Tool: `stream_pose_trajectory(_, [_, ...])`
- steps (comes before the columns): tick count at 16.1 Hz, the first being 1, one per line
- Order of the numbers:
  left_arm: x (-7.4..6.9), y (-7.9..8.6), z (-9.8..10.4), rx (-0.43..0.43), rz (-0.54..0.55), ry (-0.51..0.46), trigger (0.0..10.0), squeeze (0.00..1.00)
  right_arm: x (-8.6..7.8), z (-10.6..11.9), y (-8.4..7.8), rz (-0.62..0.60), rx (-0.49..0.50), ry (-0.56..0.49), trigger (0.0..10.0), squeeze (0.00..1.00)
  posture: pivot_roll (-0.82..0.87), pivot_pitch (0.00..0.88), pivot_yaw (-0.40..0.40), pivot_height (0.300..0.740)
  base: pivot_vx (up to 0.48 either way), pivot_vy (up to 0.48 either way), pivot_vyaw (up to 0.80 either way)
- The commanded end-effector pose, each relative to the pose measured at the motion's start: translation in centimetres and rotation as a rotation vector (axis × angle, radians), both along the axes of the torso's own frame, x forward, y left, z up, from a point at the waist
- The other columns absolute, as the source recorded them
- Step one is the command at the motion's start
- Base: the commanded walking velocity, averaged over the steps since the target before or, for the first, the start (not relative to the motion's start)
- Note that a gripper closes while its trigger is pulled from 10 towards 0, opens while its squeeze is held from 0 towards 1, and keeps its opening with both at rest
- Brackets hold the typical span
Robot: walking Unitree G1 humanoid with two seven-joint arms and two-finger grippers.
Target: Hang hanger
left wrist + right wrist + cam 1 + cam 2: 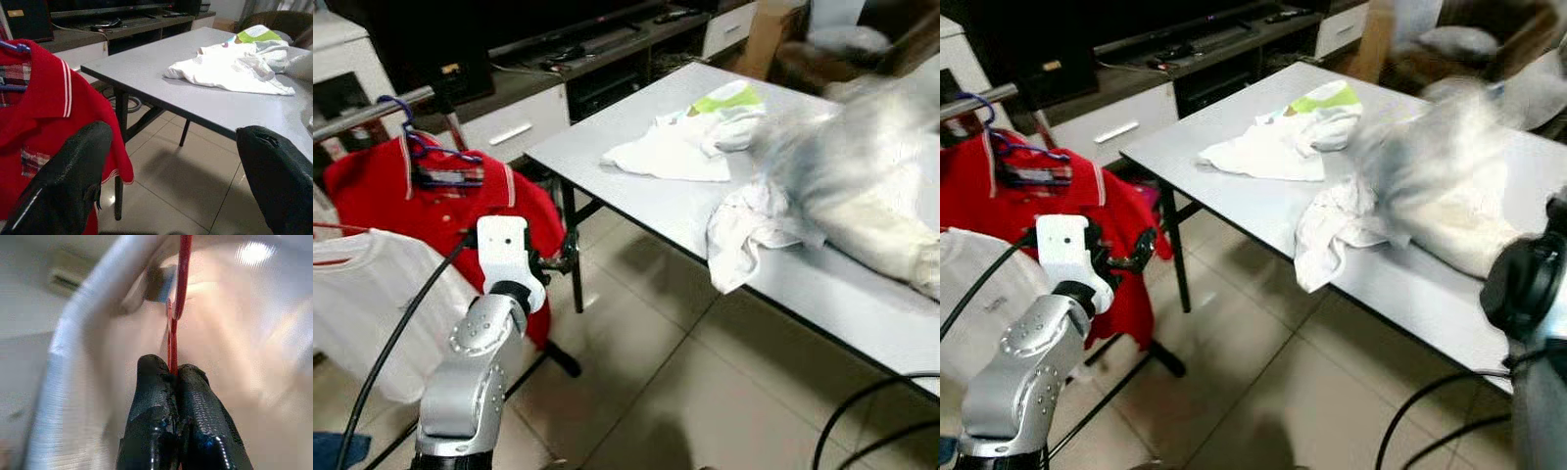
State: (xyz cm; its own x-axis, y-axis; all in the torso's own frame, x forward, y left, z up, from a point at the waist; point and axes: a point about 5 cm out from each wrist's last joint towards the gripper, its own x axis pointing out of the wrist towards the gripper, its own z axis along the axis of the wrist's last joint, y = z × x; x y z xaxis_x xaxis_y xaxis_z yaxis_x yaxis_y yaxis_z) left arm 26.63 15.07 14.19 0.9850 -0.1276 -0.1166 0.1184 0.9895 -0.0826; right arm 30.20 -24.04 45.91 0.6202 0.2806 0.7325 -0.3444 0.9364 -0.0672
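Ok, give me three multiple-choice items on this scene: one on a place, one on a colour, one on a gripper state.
1. Where does the red polo shirt hang?
A. On the rail left of the table
B. On the table
C. On the floor

2. What colour is the hanger that the right gripper holds?
A. Blue
B. Red
C. White

3. How are the left gripper fingers?
A. Shut on a shirt
B. Shut on a hanger
C. Open, nothing between them

Answers: 1 A, the polo hangs from the metal rail beside the grey table. 2 B, a thin red hanger sits pinched between the shut black fingers. 3 C, the left wrist view shows the two fingers wide apart with floor between.
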Motion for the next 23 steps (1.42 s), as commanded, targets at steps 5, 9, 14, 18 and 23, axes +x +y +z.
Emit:
stream_pose_trajectory(5, [-0.3,-0.1,0.0,0.039,-0.030,0.009,10.0,0.00,1.2,-14.2,5.1,0.220,-0.222,0.455,10.0,0.00,-0.04,0.000,0.059,0.740,0.000,0.000,0.00])
stream_pose_trajectory(9, [-1.0,-0.3,-0.2,0.057,-0.068,0.032,10.0,0.00,-1.5,-16.6,5.9,0.316,-0.220,0.543,10.0,0.00,-0.04,0.000,0.063,0.740,0.000,0.000,0.00])
stream_pose_trajectory(14, [-2.6,0.5,-0.5,0.091,-0.068,0.065,10.0,0.00,-5.0,-17.2,8.0,0.430,-0.328,0.623,10.0,0.00,-0.04,0.000,0.064,0.740,0.000,0.000,0.64])
stream_pose_trajectory(18, [-3.7,0.3,-0.5,0.123,-0.101,0.076,10.0,0.00,-6.0,-18.7,7.2,0.388,-0.404,0.724,10.0,0.00,-0.03,0.000,0.050,0.740,0.000,0.000,0.80])
stream_pose_trajectory(23, [-4.0,0.2,-0.7,0.149,-0.129,0.081,10.0,0.00,-8.2,-20.9,7.1,0.461,-0.490,0.794,10.0,0.00,-0.03,0.000,0.052,0.740,0.000,0.000,0.80])
